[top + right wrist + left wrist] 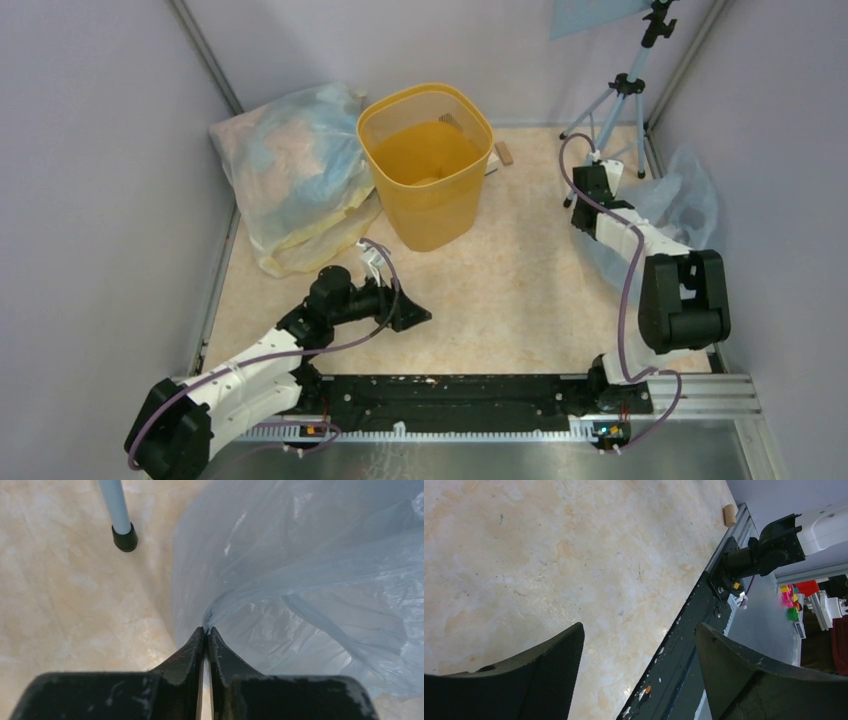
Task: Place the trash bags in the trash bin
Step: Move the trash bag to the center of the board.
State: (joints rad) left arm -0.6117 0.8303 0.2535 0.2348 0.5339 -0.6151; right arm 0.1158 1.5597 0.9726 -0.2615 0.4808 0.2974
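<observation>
At the upper left of the top view you have a stuffed sack point(290, 170) lying just beside the trash bin point(430, 220), which stands upright at top centre. Your left gripper point(415, 316) hangs low over the table point(530, 270) at lower left, fingers spread wide and holding nothing. At the right edge, your right gripper point(206, 630) is pinched tight on a fold of the trash bag point(310, 580), near a tripod foot point(124, 537).

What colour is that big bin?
The trash bin is yellow-orange and a bit see-through. It shows best in the top external view.
</observation>
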